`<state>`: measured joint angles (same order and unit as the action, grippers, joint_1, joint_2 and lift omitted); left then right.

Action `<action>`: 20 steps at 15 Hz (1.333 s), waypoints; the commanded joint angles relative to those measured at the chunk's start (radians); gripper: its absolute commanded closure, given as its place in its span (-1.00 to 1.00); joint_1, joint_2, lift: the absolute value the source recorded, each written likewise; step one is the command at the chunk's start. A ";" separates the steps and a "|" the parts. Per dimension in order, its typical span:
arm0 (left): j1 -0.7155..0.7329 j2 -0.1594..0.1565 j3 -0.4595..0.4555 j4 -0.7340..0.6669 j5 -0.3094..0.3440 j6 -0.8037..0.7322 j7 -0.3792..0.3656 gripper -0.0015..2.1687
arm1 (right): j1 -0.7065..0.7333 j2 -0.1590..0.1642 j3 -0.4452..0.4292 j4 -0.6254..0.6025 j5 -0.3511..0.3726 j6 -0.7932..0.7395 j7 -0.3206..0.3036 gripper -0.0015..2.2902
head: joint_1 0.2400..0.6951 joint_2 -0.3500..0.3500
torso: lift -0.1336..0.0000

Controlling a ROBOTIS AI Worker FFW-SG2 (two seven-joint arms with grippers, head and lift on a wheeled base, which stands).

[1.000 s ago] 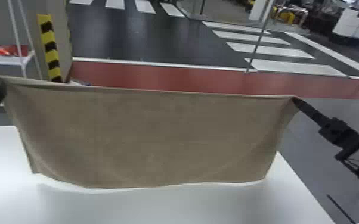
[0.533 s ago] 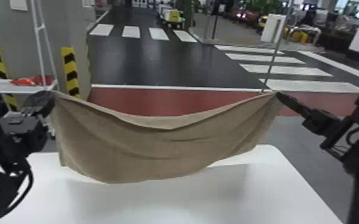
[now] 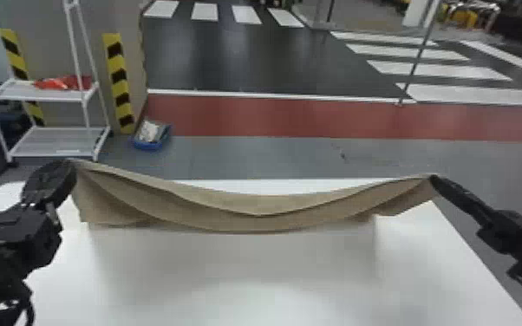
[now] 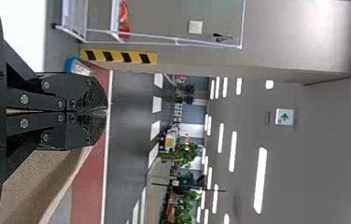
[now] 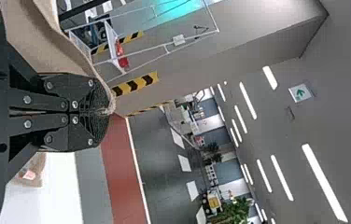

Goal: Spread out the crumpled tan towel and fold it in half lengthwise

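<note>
Large indoor hall, workshop or test-floor type, comprises: one white tabletop (image 3: 238,260), near; one white shelf rack (image 3: 50,147), left; yellow-and-black hazard strips (image 3: 118,82) on grey wall (image 3: 125,17), left; red floor band (image 3: 282,117), beyond; crosswalk stripes (image 3: 442,70) on dark flooring (image 3: 230,56), far; ceiling strip lights (image 4: 260,182); green-arrow sign (image 4: 284,117).

A green arrow (image 4: 284,116) stood out on a white sign (image 4: 278,122) set among the lights (image 4: 260,179) of a gray ceiling (image 4: 327,144). The small, pale tag (image 5: 29,175) on tan cloth (image 5: 37,164), seen in the right wrist view, was too small to read.
</note>
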<state>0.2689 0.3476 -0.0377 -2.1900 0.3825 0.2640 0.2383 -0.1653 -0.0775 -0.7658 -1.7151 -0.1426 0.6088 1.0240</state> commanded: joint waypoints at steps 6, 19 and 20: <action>0.280 -0.022 -0.053 -0.089 -0.189 0.036 0.038 0.60 | 0.239 -0.025 -0.155 -0.038 -0.158 0.004 0.094 0.53 | 1.00 -0.77 | -0.87; 0.372 -0.004 -0.048 -0.195 -0.244 0.085 0.190 0.60 | 0.251 -0.105 -0.150 0.014 0.003 0.164 0.265 0.51 | 1.00 -0.87 | -0.87; 0.375 -0.004 -0.051 -0.209 -0.254 0.088 0.196 0.60 | 0.237 -0.117 -0.148 0.008 0.002 0.204 0.289 0.51 | 1.00 -0.87 | -0.87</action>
<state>0.6396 0.3435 -0.0834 -2.3836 0.1415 0.3498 0.4302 0.0840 -0.1835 -0.9149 -1.7001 -0.1380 0.7648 1.2991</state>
